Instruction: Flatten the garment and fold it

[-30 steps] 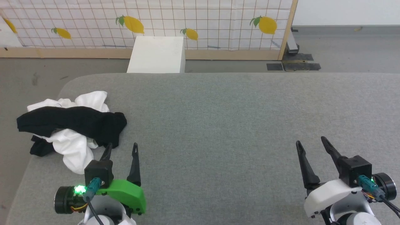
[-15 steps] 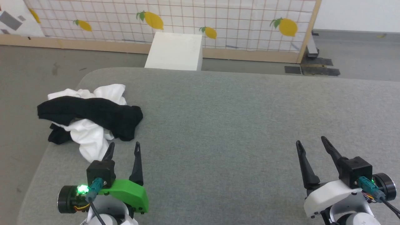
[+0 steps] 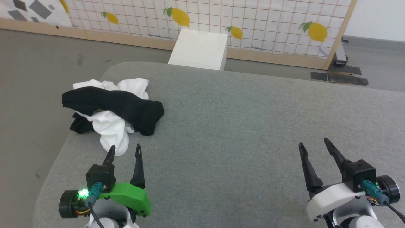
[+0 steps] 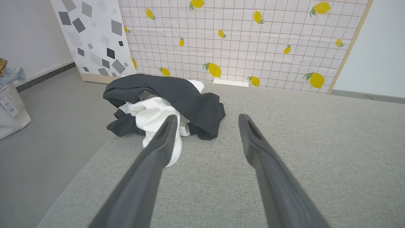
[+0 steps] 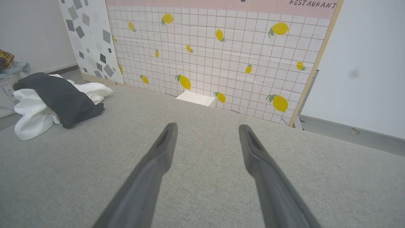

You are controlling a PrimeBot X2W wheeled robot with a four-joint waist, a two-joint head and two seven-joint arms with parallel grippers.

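Note:
The garment [image 3: 110, 109] lies crumpled in a heap at the far left edge of the grey padded table [image 3: 240, 126], white cloth with a black sleeve draped over it. My left gripper [image 3: 125, 150] hovers open just in front of the heap's white lower fold, nothing between its fingers. In the left wrist view the garment [image 4: 164, 104] sits just beyond the left gripper [image 4: 206, 117]. My right gripper [image 3: 311, 143] stands open over bare table at the lower right. In the right wrist view the garment [image 5: 50, 101] is far off to the left of the right gripper [image 5: 207, 126].
A white box [image 3: 199, 49] stands on the floor behind the table's far edge, before a lemon-patterned screen [image 3: 253, 22]. Grey floor [image 3: 31, 79] drops off left of the table. A pale bag [image 4: 11, 107] sits on the floor at far left.
The head camera has turned left, so the whole scene has shifted right in the picture. Both grippers stay open; the garment lies unchanged.

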